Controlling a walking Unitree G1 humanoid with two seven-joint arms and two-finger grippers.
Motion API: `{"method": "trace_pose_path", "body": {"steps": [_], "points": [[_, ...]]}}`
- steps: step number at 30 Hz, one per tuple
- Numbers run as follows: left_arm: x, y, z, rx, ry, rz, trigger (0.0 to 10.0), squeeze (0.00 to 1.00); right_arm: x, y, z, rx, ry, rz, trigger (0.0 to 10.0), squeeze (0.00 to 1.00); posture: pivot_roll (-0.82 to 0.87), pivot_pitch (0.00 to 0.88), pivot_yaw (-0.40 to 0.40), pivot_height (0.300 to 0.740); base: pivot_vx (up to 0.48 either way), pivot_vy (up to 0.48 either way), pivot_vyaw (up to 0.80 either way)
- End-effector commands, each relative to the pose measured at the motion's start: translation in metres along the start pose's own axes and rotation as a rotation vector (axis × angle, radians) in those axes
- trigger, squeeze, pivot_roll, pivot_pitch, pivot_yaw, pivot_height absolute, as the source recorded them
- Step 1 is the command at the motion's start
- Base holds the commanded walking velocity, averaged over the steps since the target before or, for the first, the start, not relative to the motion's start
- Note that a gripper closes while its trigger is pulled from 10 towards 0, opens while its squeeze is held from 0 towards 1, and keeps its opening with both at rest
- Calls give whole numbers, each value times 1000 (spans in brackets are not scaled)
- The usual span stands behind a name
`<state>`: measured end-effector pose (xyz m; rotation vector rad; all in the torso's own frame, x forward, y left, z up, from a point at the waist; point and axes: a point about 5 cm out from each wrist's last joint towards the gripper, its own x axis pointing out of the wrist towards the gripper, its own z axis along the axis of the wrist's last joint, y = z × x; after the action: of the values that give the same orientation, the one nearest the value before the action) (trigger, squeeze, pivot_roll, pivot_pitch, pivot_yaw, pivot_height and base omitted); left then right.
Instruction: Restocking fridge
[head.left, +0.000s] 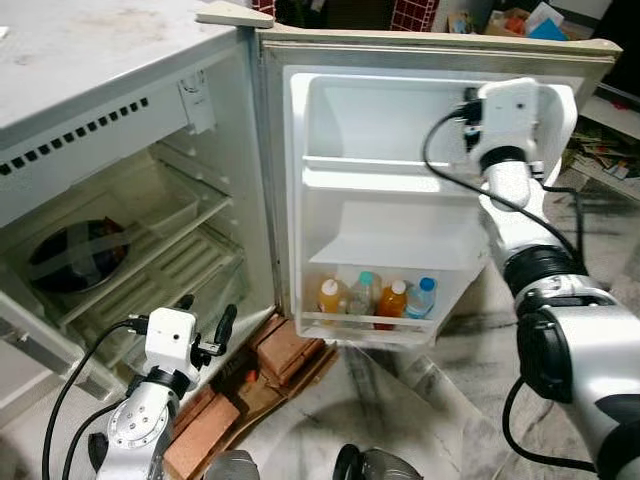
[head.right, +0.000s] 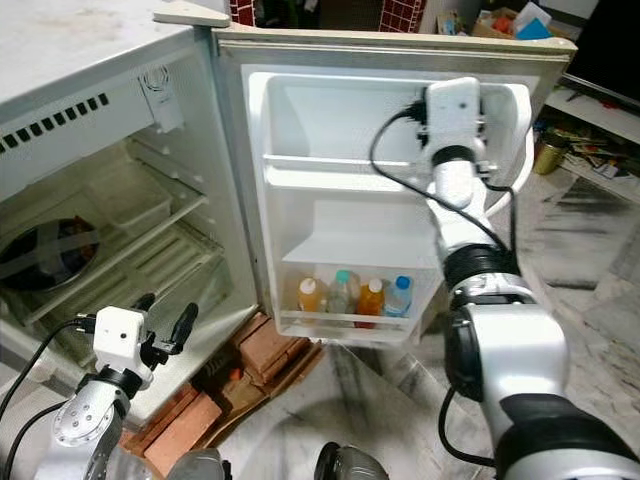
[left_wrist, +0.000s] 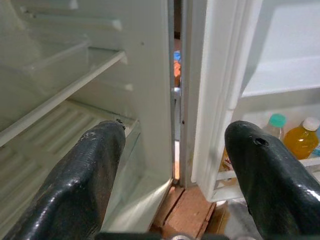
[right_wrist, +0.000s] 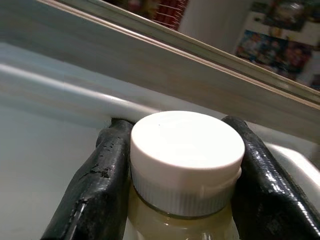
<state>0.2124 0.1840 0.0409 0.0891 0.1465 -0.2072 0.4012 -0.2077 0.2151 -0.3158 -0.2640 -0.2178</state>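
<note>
Step in hand: I judge I am carrying a bottle to the upper shelf of the open white fridge door (head.left: 310, 250), to stock it there.
Right pincer (right_wrist: 182, 170): clamped on the pale-yellow drink bottle with the white ribbed screw cap (right_wrist: 186, 150), 1 black finger on each side of the neck just under the cap; the arm is raised in front of the door's top compartment.
Bottle position: held high, cap close under the door's top edge; it is hidden behind my wrist in the head views.
How to do it well: I should lower it straight behind the white rail of the upper door shelf (head.left: 390, 180), keep it upright, and release only once the base is seated, since I cannot see the base.
Left pincer (head.left: 205, 325): fingers apart and holding nothing, low by the fridge's lower front corner, facing the hinge gap.
Count, bottom door shelf: 4 bottles, namely 2 orange juice bottles (head.left: 331, 297) with white caps, 1 clear bottle with a teal cap (head.left: 364, 293), 1 clear bottle with a blue cap (head.left: 423, 297).
Count, in hand: 1 bottle.
Count, fridge body: 1 dark round dish (head.left: 75, 255) on the clear shelf (head.left: 180, 225).
Under the fridge: red bricks (head.left: 285, 350); number not clear.
</note>
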Motion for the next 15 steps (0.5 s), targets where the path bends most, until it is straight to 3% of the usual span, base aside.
{"method": "trace_pose_path", "body": {"steps": [1, 3, 4, 5, 6, 13, 15], "points": [[2, 1, 3, 9, -2, -5, 10000, 0, -1, -12, -11, 28, 67, -58, 10000, 0, 233, 0, -29, 740, 0, 0, 0], [3, 0, 3, 15, -2, -12, 10000, 0, -1, -14, -11, 45, 76, -68, 10000, 0, 233, 0, -26, 740, 0, 0, 0], [4, 0, 4, 19, -2, -16, 10000, 0, -1, -15, -12, 74, 90, -81, 10000, 694, 234, 0, -23, 740, 0, 0, 0], [4, 0, 4, 20, -2, -17, 10000, 0, -1, -16, -12, 85, 95, -86, 10000, 694, 234, 0, -23, 740, 0, 0, 0], [4, 0, 4, 20, -1, -18, 10000, 0, 0, -16, -13, 99, 98, -89, 10000, 1000, 235, 0, -22, 740, 0, 0, 0], [4, 0, 4, 15, 9, -32, 10000, 0, 2, -14, -7, 127, 86, -91, 10000, 1000, 237, 0, -18, 740, 0, 0, 0], [4, 1, 4, 23, 13, -25, 10000, 0, 7, -16, 4, 98, 37, -83, 10000, 1000, 236, 0, -16, 740, 0, 0, 0]]}}
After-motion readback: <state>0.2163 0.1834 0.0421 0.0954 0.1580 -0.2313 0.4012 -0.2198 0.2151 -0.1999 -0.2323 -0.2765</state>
